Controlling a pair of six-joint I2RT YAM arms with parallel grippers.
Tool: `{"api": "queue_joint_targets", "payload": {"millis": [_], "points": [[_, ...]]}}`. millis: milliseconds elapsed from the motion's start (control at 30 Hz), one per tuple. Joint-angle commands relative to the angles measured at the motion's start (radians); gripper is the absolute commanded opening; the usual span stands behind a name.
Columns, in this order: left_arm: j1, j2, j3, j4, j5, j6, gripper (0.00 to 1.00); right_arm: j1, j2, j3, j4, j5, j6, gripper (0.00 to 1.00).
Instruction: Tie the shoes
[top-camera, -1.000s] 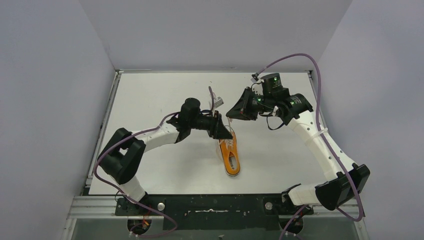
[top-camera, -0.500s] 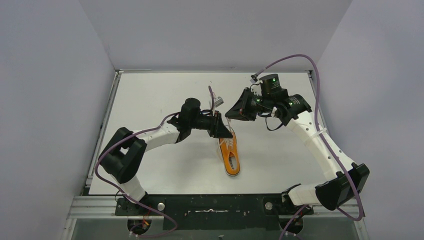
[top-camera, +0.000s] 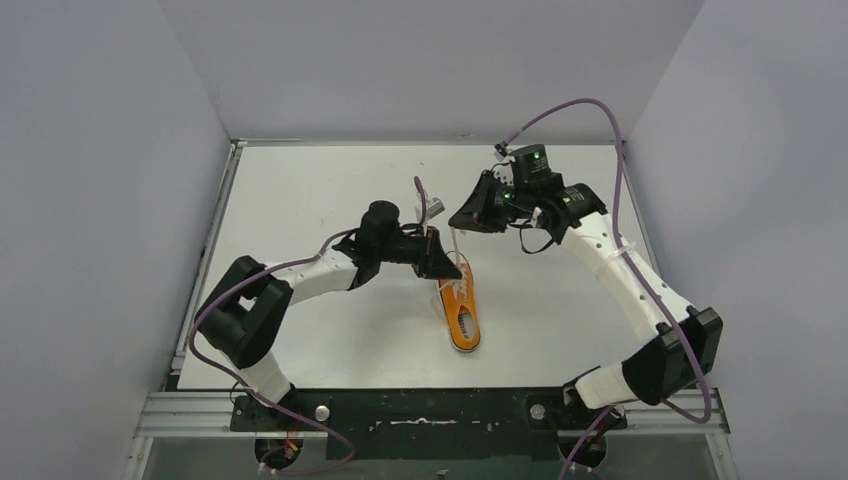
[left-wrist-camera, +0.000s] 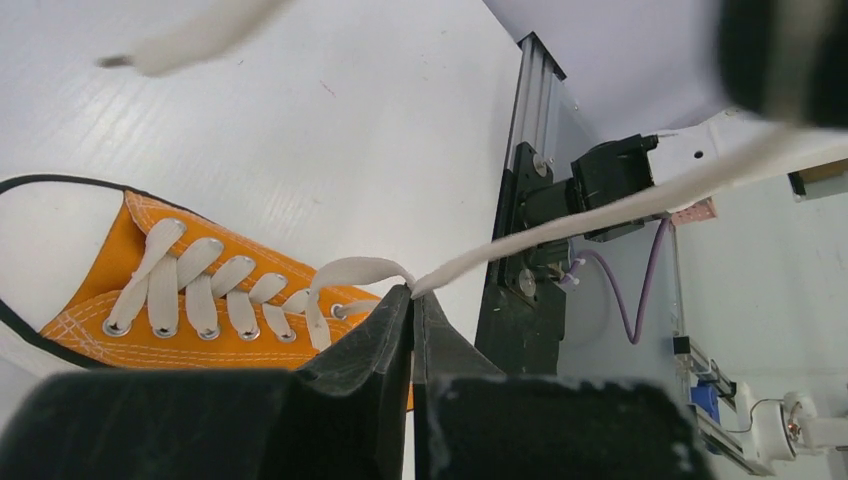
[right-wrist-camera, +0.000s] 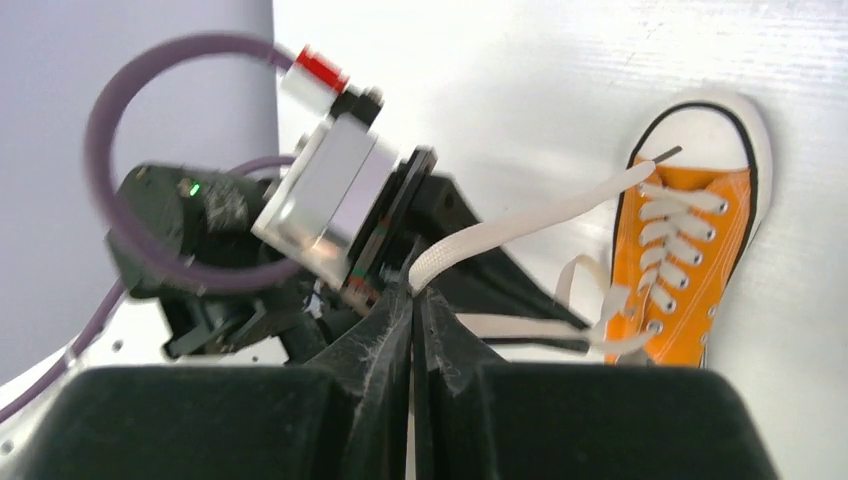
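The small orange sneaker (top-camera: 462, 315) with white sole and toe cap lies in the middle of the white table (top-camera: 300, 200). It also shows in the left wrist view (left-wrist-camera: 150, 320) and in the right wrist view (right-wrist-camera: 690, 260). My left gripper (top-camera: 447, 268) is shut on a whitish lace (left-wrist-camera: 350, 270) right at the shoe's top eyelets. My right gripper (top-camera: 455, 221) is shut on the other whitish lace (right-wrist-camera: 530, 225) and holds it raised, above and beyond the shoe. A taut lace (top-camera: 457, 243) runs from the shoe up to the right gripper.
A purple cable (top-camera: 590, 110) loops above the right arm. The table's metal rail (top-camera: 440, 412) runs along the near edge by the arm bases. Grey walls close in on both sides and at the back.
My right gripper has moved only slightly. My left gripper has barely moved. The shoe stays in place.
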Motion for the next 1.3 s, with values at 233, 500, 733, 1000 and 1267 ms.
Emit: {"api": "queue_joint_targets", "payload": {"millis": [233, 500, 733, 1000, 1267], "points": [[-0.001, -0.121, -0.1, 0.089, -0.041, 0.016, 0.0, 0.057, 0.287, 0.008, 0.252, -0.028, -0.004, 0.0], [0.013, -0.138, -0.129, 0.093, -0.049, -0.01, 0.0, 0.089, 0.401, 0.069, 0.054, -0.11, -0.052, 0.26], [0.049, -0.115, -0.098, 0.052, -0.045, -0.088, 0.0, -0.024, 0.28, 0.088, -0.253, 0.054, -0.323, 0.72], [0.073, -0.046, -0.023, -0.006, -0.008, -0.237, 0.0, 0.062, -0.059, -0.23, -0.087, 0.213, -0.359, 0.75], [0.082, -0.026, -0.006, -0.046, -0.016, -0.348, 0.0, 0.442, -0.187, -0.499, 0.313, 0.534, -0.266, 0.6]]}}
